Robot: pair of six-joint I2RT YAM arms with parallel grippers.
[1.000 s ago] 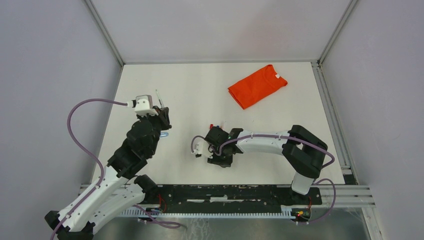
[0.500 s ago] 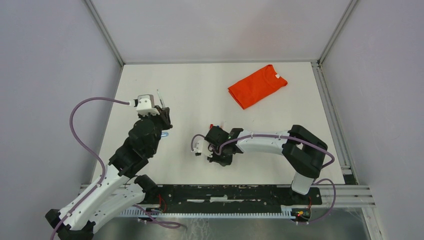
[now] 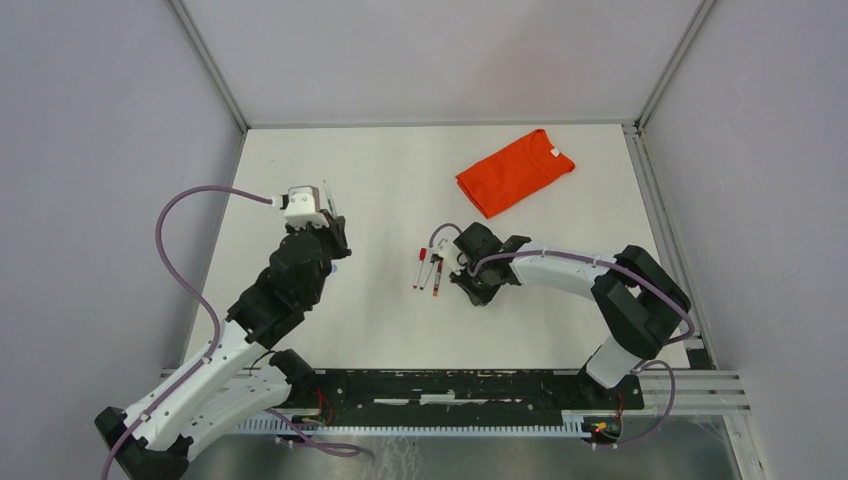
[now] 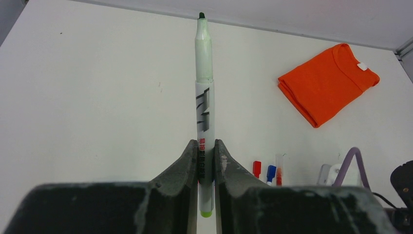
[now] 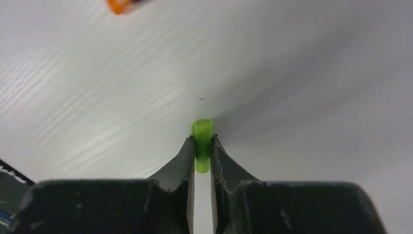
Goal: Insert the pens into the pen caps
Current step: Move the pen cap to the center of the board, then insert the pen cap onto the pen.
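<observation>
Gripping the green pen low on its barrel, my left gripper has its fingers closed tight on it. Most of the pen juts out past my fingertips, with the bare dark tip leading. I judge that this hold leaves the tip end free, long enough to enter a cap without my fingers fouling it.

My right gripper is pinched shut on the green cap, clamping its lower part so the open mouth stands proud of the fingertips. That exposed mouth is what the pen needs to find. Whether the cap is off the table or resting on it, I cannot tell from my wrist view.

From above, my two arms sit well apart, the pen out at the left and the cap near the middle. The other pens lie side by side on the table between them, just beside my right gripper. An orange end shows at the top edge of my right wrist view; I cannot tell if it is a pen or a cap. The orange shirt lies folded toward the far right, apart from all this.

The colours match, so this pair belongs together. Next, I think, comes bringing tip and mouth onto one line; a small tilt could make the tip skid off the rim.
</observation>
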